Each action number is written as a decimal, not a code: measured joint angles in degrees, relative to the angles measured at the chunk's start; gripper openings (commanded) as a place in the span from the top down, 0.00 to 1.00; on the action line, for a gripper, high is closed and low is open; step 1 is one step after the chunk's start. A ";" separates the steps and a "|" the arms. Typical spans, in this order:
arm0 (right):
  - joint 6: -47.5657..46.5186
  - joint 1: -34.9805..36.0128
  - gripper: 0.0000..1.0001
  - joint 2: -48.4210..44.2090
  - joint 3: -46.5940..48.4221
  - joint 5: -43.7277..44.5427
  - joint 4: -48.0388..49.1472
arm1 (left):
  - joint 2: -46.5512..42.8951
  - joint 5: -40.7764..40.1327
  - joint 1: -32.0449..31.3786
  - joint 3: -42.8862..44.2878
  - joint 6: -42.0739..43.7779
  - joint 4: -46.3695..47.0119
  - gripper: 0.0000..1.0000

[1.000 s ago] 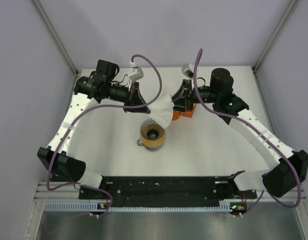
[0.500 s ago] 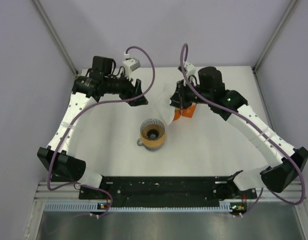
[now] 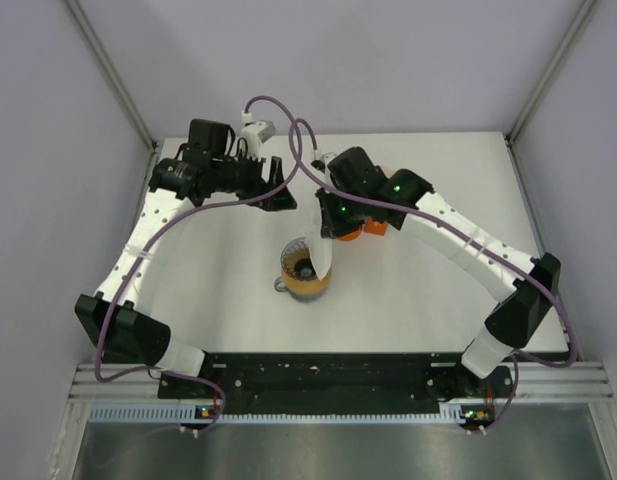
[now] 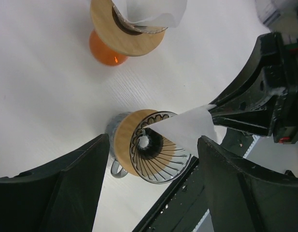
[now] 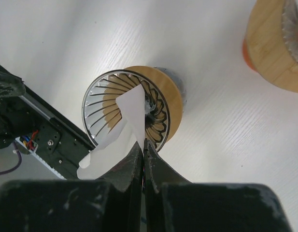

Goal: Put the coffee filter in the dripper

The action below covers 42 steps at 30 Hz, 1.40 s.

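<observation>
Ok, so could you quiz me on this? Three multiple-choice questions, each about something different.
1. Where does the tip of the coffee filter point? A) into the dripper B) straight up C) away from it
2. What colour is the base of the filter stand? A) blue B) orange C) green
3. How are the left fingers? A) shut on the filter B) shut on the dripper C) spread open, empty
Answers: A, its tip sits over the dripper's centre, held by the right fingers; B, orange shows below the wooden ring; C, nothing lies between them.
</observation>
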 measured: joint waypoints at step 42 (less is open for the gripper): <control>-0.15 2.69 1.00 13.44 10.49 1.77 -9.60 | -2.73 -4.20 -4.26 -15.80 2.51 -0.35 0.91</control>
